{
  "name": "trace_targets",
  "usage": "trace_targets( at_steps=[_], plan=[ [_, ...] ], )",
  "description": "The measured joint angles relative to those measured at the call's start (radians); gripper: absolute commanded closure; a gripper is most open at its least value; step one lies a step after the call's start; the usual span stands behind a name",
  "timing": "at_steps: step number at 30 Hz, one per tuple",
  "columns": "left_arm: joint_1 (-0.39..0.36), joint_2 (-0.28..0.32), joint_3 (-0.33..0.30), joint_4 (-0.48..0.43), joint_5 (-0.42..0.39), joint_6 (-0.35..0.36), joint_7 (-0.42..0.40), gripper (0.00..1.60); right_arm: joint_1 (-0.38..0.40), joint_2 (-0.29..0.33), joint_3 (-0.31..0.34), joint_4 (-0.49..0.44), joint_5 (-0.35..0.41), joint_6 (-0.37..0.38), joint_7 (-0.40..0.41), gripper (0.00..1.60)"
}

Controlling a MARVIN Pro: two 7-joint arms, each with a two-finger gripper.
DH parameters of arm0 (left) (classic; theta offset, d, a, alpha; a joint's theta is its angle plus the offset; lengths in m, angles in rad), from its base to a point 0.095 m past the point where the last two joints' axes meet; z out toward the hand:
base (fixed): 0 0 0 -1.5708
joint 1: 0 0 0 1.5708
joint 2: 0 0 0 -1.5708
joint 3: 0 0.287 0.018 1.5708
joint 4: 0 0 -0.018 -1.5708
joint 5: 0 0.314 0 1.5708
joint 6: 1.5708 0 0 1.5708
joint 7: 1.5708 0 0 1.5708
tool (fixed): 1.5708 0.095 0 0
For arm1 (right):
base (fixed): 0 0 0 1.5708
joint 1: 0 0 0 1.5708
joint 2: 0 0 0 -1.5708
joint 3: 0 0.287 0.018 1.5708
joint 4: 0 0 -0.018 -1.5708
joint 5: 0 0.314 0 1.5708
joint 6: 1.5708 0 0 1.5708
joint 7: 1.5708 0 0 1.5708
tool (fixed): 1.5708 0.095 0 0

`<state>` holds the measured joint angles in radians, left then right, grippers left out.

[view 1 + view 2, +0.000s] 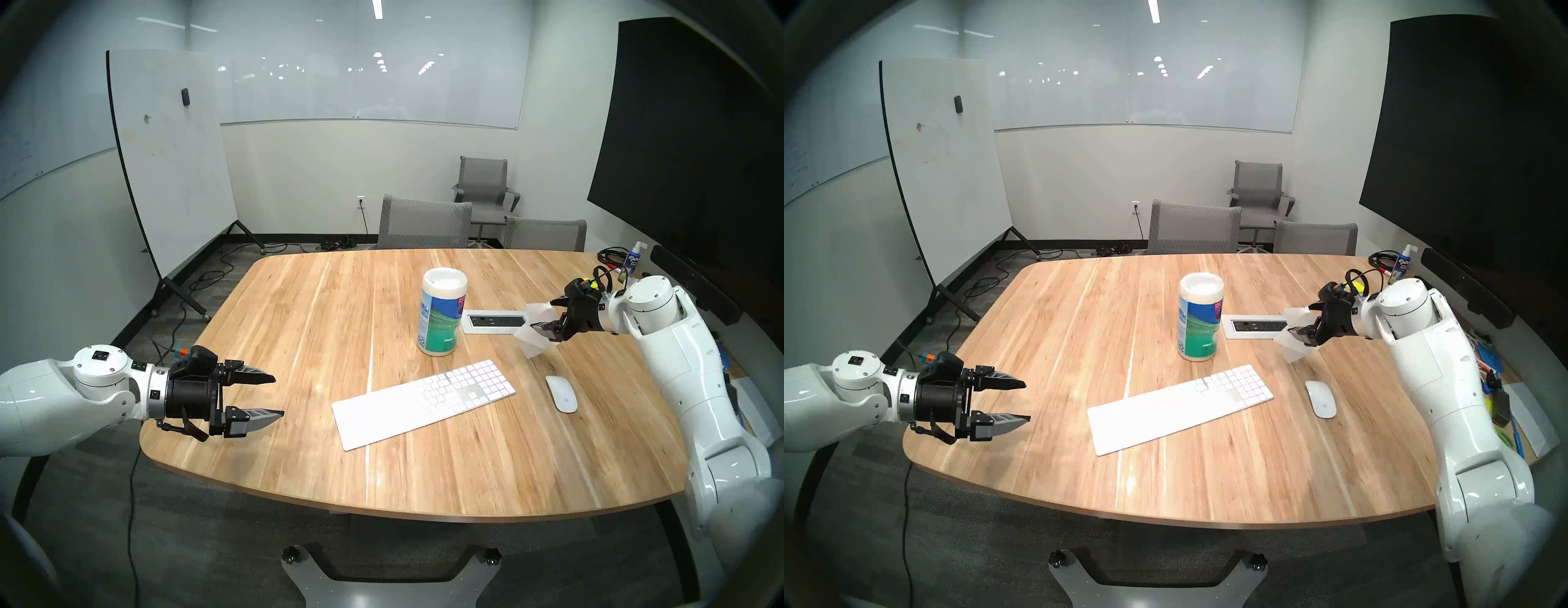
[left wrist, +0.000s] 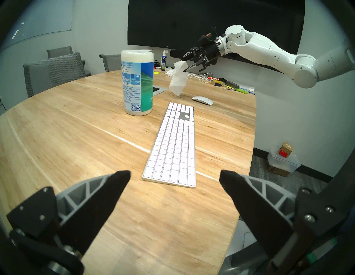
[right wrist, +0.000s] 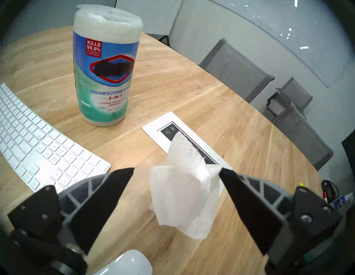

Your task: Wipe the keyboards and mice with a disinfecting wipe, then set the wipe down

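The white keyboard (image 1: 424,403) lies slantwise on the wooden table (image 1: 297,339), with the white oval mouse (image 1: 561,393) to its right. My right gripper (image 1: 542,314) hovers above the table behind the mouse. In the right wrist view its jaws stand wide apart, and the white wipe (image 3: 184,194) clings to one fingertip (image 3: 223,172) and hangs down loose. The wipe (image 1: 535,329) dangles clear of the table. My left gripper (image 1: 279,395) is open and empty over the table's left edge, pointing along the keyboard (image 2: 172,146).
A tall wipe canister (image 1: 442,312) stands behind the keyboard. A white power-outlet panel (image 1: 494,321) is set into the table beside it. A spray bottle (image 1: 634,254), cables and small clutter lie at the far right. Grey chairs (image 1: 424,225) stand behind the table.
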<state>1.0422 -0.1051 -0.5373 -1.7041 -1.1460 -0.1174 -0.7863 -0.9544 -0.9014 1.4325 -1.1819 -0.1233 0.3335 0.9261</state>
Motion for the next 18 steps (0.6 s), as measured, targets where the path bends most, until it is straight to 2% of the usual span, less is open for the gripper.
trace_targets(
  at_steps=[1, 2, 5, 6, 7, 8, 9, 10, 11, 12, 13, 18],
  plan=[
    [0.0, 0.0, 0.0, 0.0, 0.0, 0.0, 0.0, 0.0, 0.001, -0.001, 0.002, -0.002, 0.001, 0.002, 0.0, 0.0],
    [0.0, 0.0, 0.0, 0.0, 0.0, 0.0, 0.0, 0.0, 0.002, -0.002, 0.003, -0.003, 0.002, 0.002, 0.0, 1.6],
    [0.0, 0.0, 0.0, 0.0, 0.0, 0.0, 0.0, 0.0, 0.002, -0.004, 0.005, -0.005, 0.003, 0.003, 0.0, 1.6],
    [-0.001, 0.0, 0.001, 0.0, 0.0, 0.0, 0.0, 0.0, 0.002, -0.004, 0.005, -0.005, 0.003, 0.003, 0.0, 0.51],
    [-0.001, 0.0, 0.001, 0.0, 0.0, 0.0, 0.0, 0.0, 0.002, -0.004, 0.005, -0.005, 0.003, 0.005, 0.0, 0.0],
    [-0.001, 0.0, 0.001, 0.0, 0.0, 0.0, 0.0, 0.0, 0.003, -0.004, 0.005, -0.004, 0.003, 0.009, 0.001, 0.0],
    [-0.001, 0.0, 0.001, 0.0, 0.0, 0.0, 0.0, 0.0, 0.003, -0.004, 0.005, -0.004, 0.002, 0.013, 0.002, 0.97],
    [-0.001, 0.0, 0.001, 0.0, 0.0, 0.0, 0.0, 0.0, 0.003, -0.004, 0.004, -0.003, 0.002, 0.013, 0.002, 1.6],
    [-0.001, 0.0, 0.001, 0.0, 0.0, 0.0, 0.0, 0.0, 0.003, -0.004, 0.005, -0.003, 0.002, 0.014, 0.001, 1.6],
    [-0.001, 0.0, 0.001, 0.0, 0.0, 0.0, 0.0, 0.0, 0.003, -0.004, 0.005, -0.002, 0.001, 0.014, 0.0, 0.39],
    [-0.001, 0.0, 0.001, 0.0, 0.0, 0.0, 0.0, 0.0, 0.003, -0.004, 0.005, -0.001, 0.001, 0.014, 0.0, 0.0],
    [-0.002, 0.0, 0.002, 0.0, 0.0, 0.0, 0.0, 0.0, 0.003, -0.003, 0.004, 0.005, 0.001, 0.023, 0.006, 0.0]
  ],
)
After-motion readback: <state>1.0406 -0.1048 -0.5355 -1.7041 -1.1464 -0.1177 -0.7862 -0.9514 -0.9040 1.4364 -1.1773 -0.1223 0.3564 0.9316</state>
